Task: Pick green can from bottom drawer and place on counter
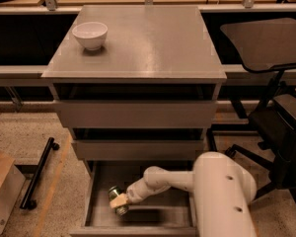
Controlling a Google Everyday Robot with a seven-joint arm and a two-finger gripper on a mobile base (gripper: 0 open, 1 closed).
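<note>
Held tilted off the bottom drawer's floor, under the counter's (148, 43) front-left corner, the green can (113, 193) points its long axis frontward. The gripper (119, 201), reaching from the right, looks clamped across its middle.

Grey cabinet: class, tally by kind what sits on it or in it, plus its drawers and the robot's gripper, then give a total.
Bowls: 1, the white bowl on the counter.
Cans: 1, the green can held off the bottom drawer's floor.
Drawers: 3, the open bottom drawer and two upper drawers.
Grippers: 1, the gripper, at the green can.
Total: 6.
</note>
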